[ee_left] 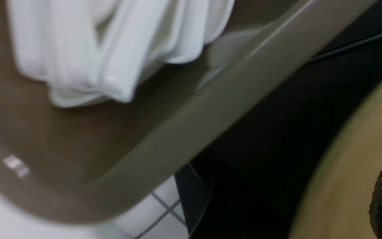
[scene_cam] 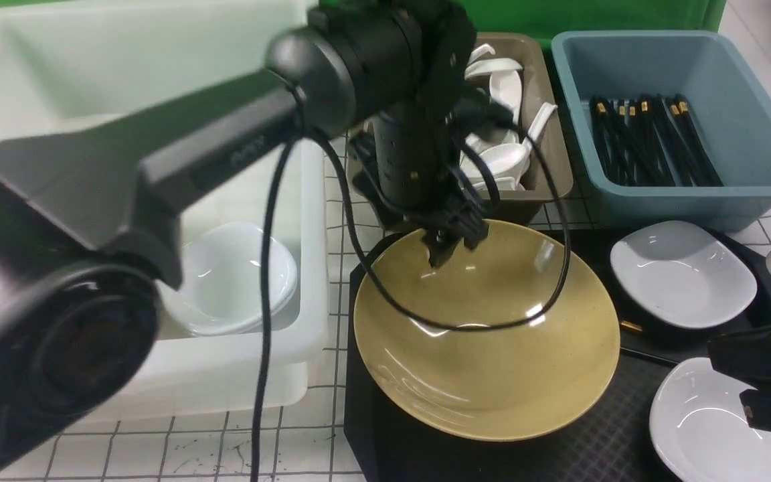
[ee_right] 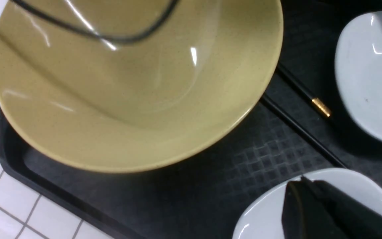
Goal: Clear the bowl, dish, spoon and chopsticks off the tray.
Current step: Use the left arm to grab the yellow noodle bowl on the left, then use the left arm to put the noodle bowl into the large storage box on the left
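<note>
Mustard bowl (scene_cam: 486, 335), left jaws over far rim

I see the bowl (scene_cam: 486, 348) on the tray (scene_cam: 385, 442), mid-frame. A dish (scene_cam: 683, 274) lies at its right. A tub (scene_cam: 555, 161) sits behind.

Front view: between the arms, facing forward and down. Wrist views: close, looking past left gripper (scene_cam: 454, 245) and right gripper (ee_right: 302, 196); all share bowl (scene_cam: 486, 335).

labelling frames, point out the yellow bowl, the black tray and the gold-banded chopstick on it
yellow bowl (scene_cam: 492, 361), front view, inner wall
black tray (ee_right: 260, 156), right wrist view, bare textured floor
chopstick (ee_right: 320, 107), right wrist view, gold band
</note>
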